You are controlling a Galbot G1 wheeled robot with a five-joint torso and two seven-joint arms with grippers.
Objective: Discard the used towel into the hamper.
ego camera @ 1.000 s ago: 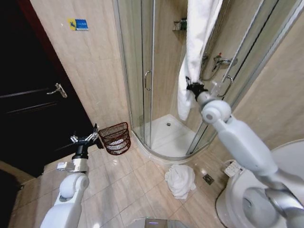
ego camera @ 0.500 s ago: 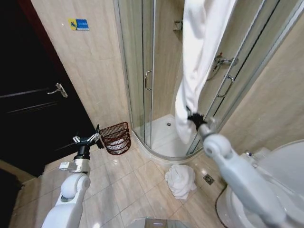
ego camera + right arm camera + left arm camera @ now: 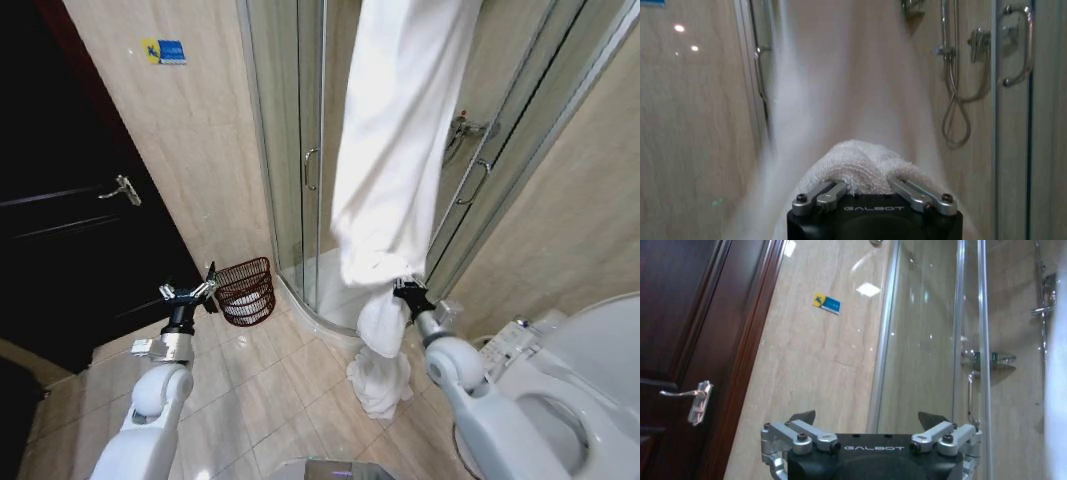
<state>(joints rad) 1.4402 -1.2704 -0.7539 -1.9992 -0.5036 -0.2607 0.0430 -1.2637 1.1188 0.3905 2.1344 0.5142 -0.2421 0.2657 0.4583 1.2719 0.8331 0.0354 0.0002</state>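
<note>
Lower than a second ago, the right gripper [image 3: 405,292] has dropped in front of the shower, still well above the floor tiles, and the white towel [image 3: 400,150] it holds has been drawn down with it, now spreading wide across the glass shower enclosure [image 3: 300,150]. Its fingers are clamped on a bunched fold of the towel [image 3: 860,165], which bulges between them in the right wrist view. Below the gripper, a second crumpled white towel [image 3: 378,378] lies in a heap on the floor just outside the shower tray, beneath the hanging cloth's lower end.

To the left, the left gripper [image 3: 190,292] is raised in front of the dark wooden door [image 3: 60,220], fingers spread apart and holding nothing [image 3: 867,427]. The hamper [image 3: 246,291], a reddish-brown wire basket, stands on the floor against the tiled wall, just beside the left gripper and near the shower's corner. A toilet [image 3: 580,380] sits at the right edge.
</note>
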